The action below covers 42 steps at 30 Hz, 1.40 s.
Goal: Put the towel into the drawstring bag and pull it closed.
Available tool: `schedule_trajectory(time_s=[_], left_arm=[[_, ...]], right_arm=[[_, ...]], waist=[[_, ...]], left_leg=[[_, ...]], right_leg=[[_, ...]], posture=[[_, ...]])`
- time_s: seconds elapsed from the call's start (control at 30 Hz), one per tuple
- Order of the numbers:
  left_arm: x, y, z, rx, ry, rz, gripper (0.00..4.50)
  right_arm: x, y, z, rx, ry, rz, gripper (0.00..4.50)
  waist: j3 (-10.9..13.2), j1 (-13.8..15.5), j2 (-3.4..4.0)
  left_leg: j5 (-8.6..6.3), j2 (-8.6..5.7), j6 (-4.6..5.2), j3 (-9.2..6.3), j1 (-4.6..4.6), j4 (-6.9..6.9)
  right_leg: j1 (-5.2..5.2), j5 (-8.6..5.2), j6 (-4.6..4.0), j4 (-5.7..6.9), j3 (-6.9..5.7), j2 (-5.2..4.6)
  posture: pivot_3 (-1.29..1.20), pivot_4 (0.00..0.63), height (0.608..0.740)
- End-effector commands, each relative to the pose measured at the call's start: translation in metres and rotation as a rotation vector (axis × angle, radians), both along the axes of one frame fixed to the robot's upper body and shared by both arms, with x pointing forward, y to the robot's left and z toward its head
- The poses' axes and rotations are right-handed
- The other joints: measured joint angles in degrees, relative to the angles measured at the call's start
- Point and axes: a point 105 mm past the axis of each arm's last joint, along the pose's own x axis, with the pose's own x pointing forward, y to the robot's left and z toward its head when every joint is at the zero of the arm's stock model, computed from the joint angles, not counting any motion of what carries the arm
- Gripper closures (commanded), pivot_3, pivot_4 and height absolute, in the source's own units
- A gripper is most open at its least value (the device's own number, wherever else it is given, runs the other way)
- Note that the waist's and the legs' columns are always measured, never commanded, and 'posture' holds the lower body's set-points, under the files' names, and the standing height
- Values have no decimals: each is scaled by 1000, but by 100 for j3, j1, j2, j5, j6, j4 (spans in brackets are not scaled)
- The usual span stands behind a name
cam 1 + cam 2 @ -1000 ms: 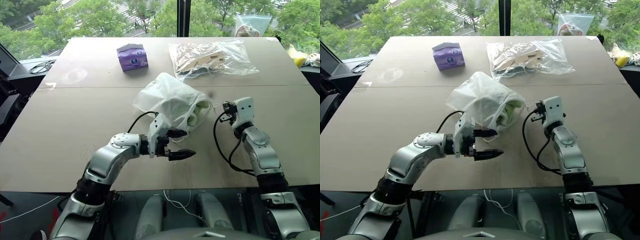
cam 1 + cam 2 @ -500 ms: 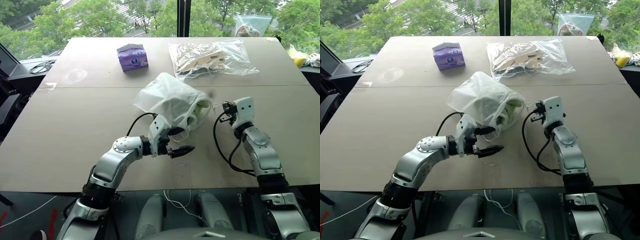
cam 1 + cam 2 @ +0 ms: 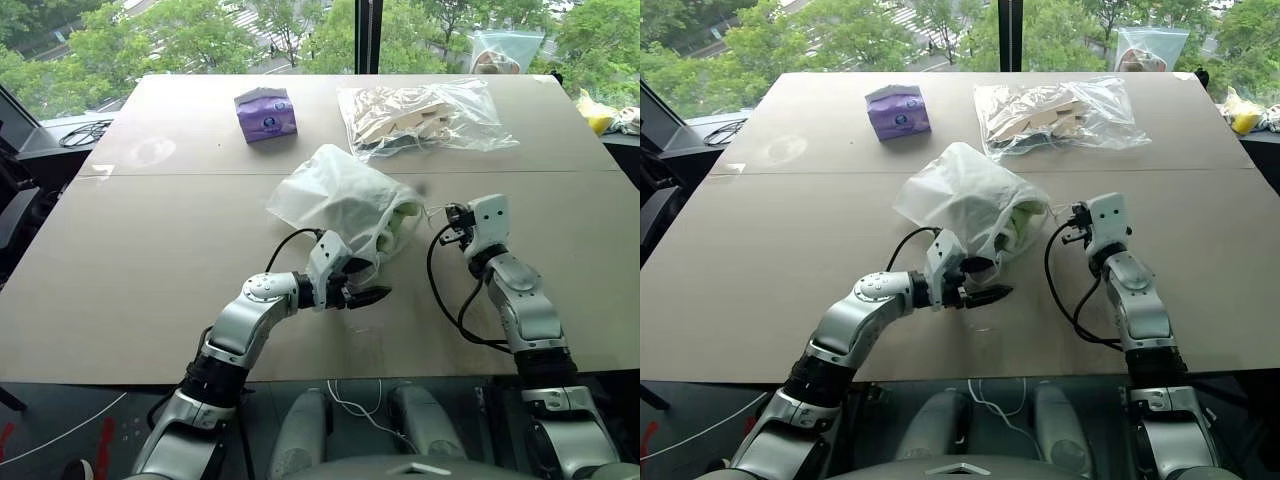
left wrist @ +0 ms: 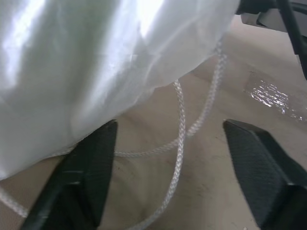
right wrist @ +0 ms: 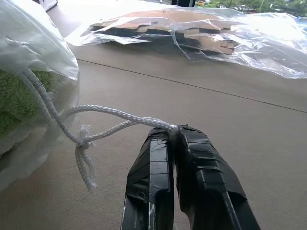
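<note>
Over the last second the left gripper (image 3: 372, 295) has dropped to the near loop of cord (image 4: 180, 139) beside the drawstring bag (image 3: 345, 200) and begun narrowing, jaws part open around it, nothing pinched. The right gripper (image 5: 175, 132) is clamped on the far cord. The towel (image 3: 405, 215) sits inside the bag's mouth, so only pulling closed remains.

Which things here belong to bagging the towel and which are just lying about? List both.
Job:
- towel, already inside the bag
- drawstring bag
- cord, pinched by the right tool
- cord loop between the left tool's open fingers

Lying about:
- purple tissue pack
- clear plastic bag of beige pieces
</note>
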Motion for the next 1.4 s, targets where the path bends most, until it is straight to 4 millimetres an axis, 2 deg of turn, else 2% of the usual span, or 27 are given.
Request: schedule_trajectory(time_s=[0.03, 0.07, 0.1, 0.17, 0.27, 0.33, 0.37, 0.43, 0.53, 0.6, 0.67, 0.7, 0.8, 0.93, 1.07, 1.17, 1.23, 1.4], left_arm=[[2, -2, 4, -14, -28, 12, 2686], [2, 0, 3, -10, -31, 16, 3298], [1, 1, 2, -3, -37, 20, 3582], [2, 5, 1, 11, -63, 37, 4433], [4, 14, -1, 29, -148, 91, 4477], [12, 22, 6, -3, -216, 188, 4477], [16, 28, 11, -10, -266, 242, 4477], [27, 46, 24, 52, -463, 360, 4477], [37, 83, 40, 223, -763, 498, 4477], [44, 107, 62, 268, -912, 604, 4477], [50, 122, 93, 274, -1040, 683, 4477], [53, 126, 118, 266, -1130, 706, 4477], [55, 126, 168, 247, -1306, 736, 4477], [62, 132, 227, 161, -1430, 843, 4477], [69, 142, 270, 79, -1471, 952, 4477], [75, 150, 281, 23, -1445, 1017, 4477], [80, 152, 280, 13, -1421, 1032, 4477], [88, 170, 252, 51, -1328, 1092, 4477]], right_arm=[[-2, -2, 17, 17, -60, -9, 4500], [-3, -2, 17, 17, -60, -10, 4500], [-3, -2, 17, 17, -60, -11, 4500], [-3, -3, 16, 17, -60, -13, 4500], [-3, -6, 17, 14, -69, -32, 4500], [-3, -13, 24, 7, -109, -78, 4500], [-3, -18, 31, -20, -145, -112, 4500], [-7, -18, 52, -199, -273, -131, 4500], [-18, -17, 88, -305, -459, -191, 4500], [-28, -16, 109, -353, -570, -230, 4500], [-37, -13, 127, -386, -663, -252, 4500], [-42, -12, 140, -402, -725, -271, 4500], [-49, -8, 168, -428, -838, -302, 4500], [-49, -7, 202, -390, -916, -328, 4500], [-53, -11, 234, -373, -988, -351, 4500], [-57, -15, 248, -344, -1027, -377, 4500], [-59, -17, 250, -334, -1042, -391, 4500], [-58, -47, 232, -320, -978, -495, 4500]], waist=[[0, -1, 0], [0, -2, 0], [0, -2, 0], [0, -5, 0], [0, 0, 0], [0, 1, 0], [0, 5, 1], [0, 16, 1], [-1, 7, 1], [-1, 12, 2], [-1, 28, 2], [-1, 49, 1], [0, 84, -1], [-1, 68, -3], [-1, 49, -4], [-1, 18, -4], [-1, 9, -4], [-1, 17, -4]], left_leg=[[0, 0, 0, 0, 0, 0], [0, 0, 0, 0, 0, 0], [0, 0, 0, -1, 0, 0], [0, 0, 0, -1, 0, -1], [0, 0, 0, -1, 1, 0], [0, 0, 0, 0, 1, 0], [0, 0, 0, 1, 2, 0], [0, 0, 0, -1, 1, 1], [0, -1, -1, 1, 1, 1], [0, 2, -1, 0, 6, -4], [0, 2, -1, -5, 3, -6], [0, 1, -1, -4, 2, -5], [1, -7, -2, -4, -9, 10], [1, -16, -2, 0, -5, 14], [1, -15, -1, -7, -8, 6], [1, -15, -1, -8, -8, -2], [0, -15, -1, -6, -6, -4], [1, -15, -1, -7, -8, -7]], right_leg=[[0, 0, 0, 0, 0, 0], [0, 1, -1, 0, 0, 0], [0, 1, -1, 0, 0, 0], [0, 1, -1, 1, 0, 0], [0, 1, -1, 1, 0, 0], [0, 1, -2, 0, 1, -1], [0, 1, -2, 1, 1, -1], [0, 1, -2, 1, 0, -2], [-1, 1, -1, 2, 1, -2], [-2, 1, -2, 3, 1, 0], [-4, 1, -2, 3, -3, 0], [-4, 1, -2, 3, -4, -1], [-1, 2, 1, -1, -7, -9], [10, 8, 8, -10, -3, -19], [5, 8, 7, -6, -8, -16], [3, 8, 7, -7, -9, -16], [3, 8, 6, -7, -9, -16], [1, 9, 5, -7, -9, -17]], posture=[[0, 150, 740], [0, 150, 740], [0, 150, 740], [0, 150, 740], [0, 150, 740], [0, 150, 740], [0, 150, 740], [0, 150, 740], [0, 150, 740], [0, 150, 740], [0, 150, 740], [0, 150, 740], [0, 150, 740], [0, 150, 740], [0, 150, 740], [0, 150, 740], [0, 150, 740], [0, 150, 740]])
